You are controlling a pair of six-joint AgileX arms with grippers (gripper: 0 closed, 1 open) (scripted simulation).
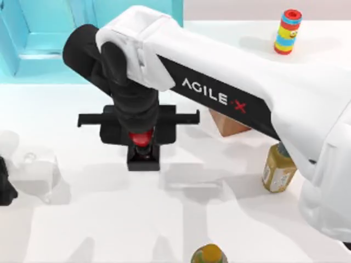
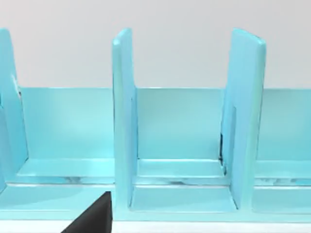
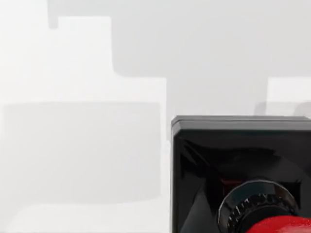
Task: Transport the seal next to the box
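Observation:
The seal (image 1: 143,150) stands left of the table's middle, its red knob above a black cube base. My right arm reaches across from the right, and my right gripper (image 1: 141,138) sits directly over the knob, hiding most of it. The right wrist view shows the seal (image 3: 233,165) very close, with its glossy black base and the knurled collar under the knob. A corner of the brown wooden box (image 1: 230,124) shows from under the right arm, to the right of the seal and apart from it. My left gripper (image 1: 5,189) is parked at the table's left edge.
A turquoise cabinet (image 1: 38,38) with open compartments (image 2: 184,145) stands at the back left. A striped multicoloured cylinder (image 1: 288,31) is at the back right. One yellow-brown bottle (image 1: 278,170) stands right of the box, another (image 1: 208,255) at the front edge. A grey shadow (image 1: 35,167) lies at the left.

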